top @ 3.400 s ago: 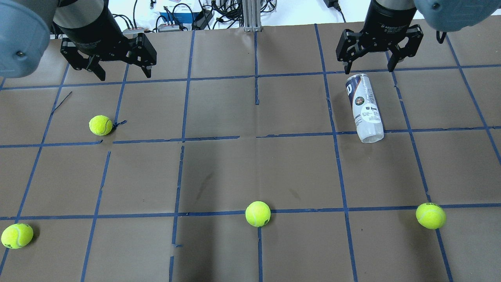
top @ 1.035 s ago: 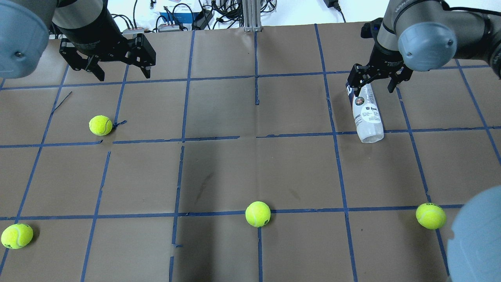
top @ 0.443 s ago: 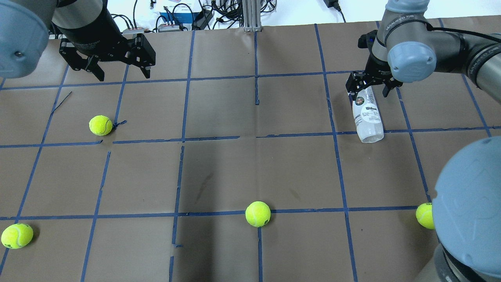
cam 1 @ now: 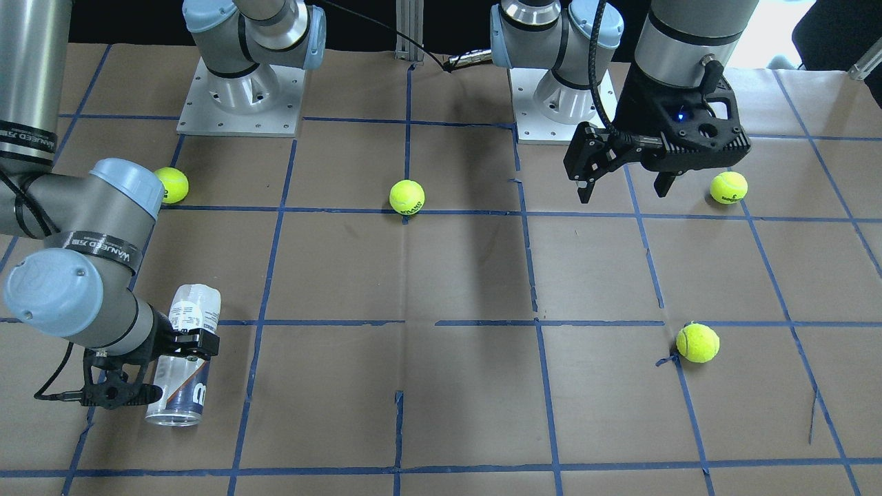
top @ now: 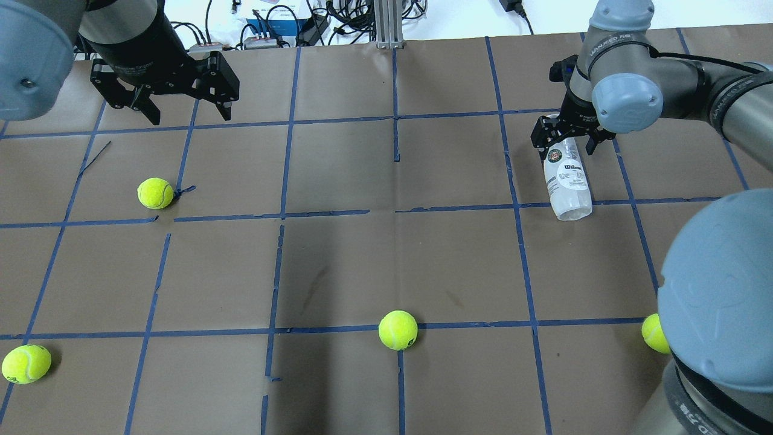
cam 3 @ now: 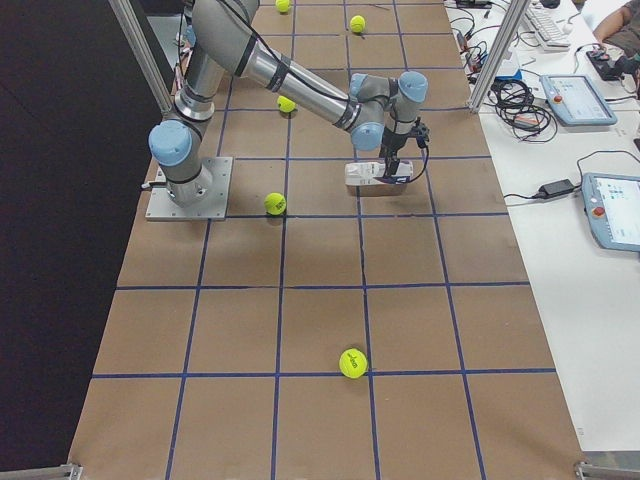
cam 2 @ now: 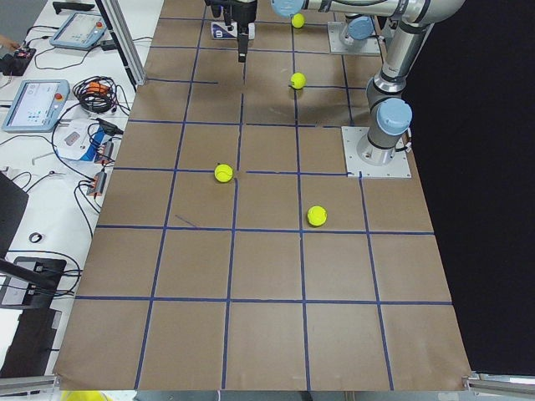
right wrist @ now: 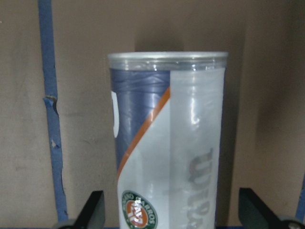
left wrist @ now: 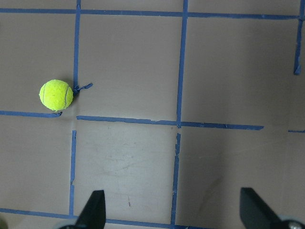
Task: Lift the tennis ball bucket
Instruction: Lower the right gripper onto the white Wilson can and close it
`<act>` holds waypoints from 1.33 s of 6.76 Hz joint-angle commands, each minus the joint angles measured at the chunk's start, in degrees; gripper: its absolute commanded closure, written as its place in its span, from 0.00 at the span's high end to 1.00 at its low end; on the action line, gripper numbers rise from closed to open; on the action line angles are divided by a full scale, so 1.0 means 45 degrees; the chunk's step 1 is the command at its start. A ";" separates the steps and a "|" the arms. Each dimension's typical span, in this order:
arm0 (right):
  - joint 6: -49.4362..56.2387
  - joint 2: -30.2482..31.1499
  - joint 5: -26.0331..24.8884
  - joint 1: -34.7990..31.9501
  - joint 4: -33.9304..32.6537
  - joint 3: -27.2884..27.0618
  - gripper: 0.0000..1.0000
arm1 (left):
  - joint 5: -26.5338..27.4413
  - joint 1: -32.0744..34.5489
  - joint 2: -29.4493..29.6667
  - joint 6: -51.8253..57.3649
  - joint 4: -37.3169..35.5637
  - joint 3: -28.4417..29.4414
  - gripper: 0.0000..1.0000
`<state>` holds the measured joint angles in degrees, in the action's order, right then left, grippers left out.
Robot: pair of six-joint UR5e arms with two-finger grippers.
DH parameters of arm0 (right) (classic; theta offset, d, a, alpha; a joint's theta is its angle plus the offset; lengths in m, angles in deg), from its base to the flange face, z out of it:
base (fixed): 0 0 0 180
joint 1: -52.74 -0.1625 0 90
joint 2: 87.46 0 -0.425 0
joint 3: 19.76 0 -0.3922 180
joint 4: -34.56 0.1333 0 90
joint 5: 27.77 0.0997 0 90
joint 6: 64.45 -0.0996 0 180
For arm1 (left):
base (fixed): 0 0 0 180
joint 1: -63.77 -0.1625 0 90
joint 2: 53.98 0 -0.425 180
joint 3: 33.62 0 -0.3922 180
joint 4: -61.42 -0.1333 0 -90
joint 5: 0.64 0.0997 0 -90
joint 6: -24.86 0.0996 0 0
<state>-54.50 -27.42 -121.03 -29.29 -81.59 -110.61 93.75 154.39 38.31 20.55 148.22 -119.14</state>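
The tennis ball bucket is a clear tube with a white and navy Wilson label. It lies on its side on the brown table, at the right in the overhead view and at the lower left in the front view. My right gripper is open and low over the tube's far end, with a finger on each side. In the right wrist view the tube fills the middle, and both fingertips stand apart from it. My left gripper is open, empty and held high at the far left.
Several yellow-green tennis balls lie loose: one at mid left, one front centre, one front left, one front right partly behind my right arm. Blue tape lines grid the table. Cables and boxes sit beyond the far edge.
My right gripper has come down from above the table's far edge and moved over the tube's far end, now straddling it. The tube has not moved. My left arm is still.
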 commanded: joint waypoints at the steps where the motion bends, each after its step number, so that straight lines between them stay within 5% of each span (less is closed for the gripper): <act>1: 0.0035 -0.0449 -0.0038 0.0006 -0.0437 0.0014 1.00 | 0.0000 0.0000 -0.0001 -0.0019 0.0008 0.0000 1.00; 4: 0.0015 -0.0742 0.0020 0.0006 -0.0594 0.0014 1.00 | -0.0019 0.0019 0.0018 0.0000 0.0008 0.0000 1.00; 9: 0.0248 -0.0665 0.0001 0.0006 -0.0633 0.0150 0.84 | 0.0000 0.0000 -0.0001 0.0000 0.0008 0.0000 1.00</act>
<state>-54.02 -30.49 -120.88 -29.27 -84.44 -110.06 93.75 154.39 38.33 20.53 148.23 -119.14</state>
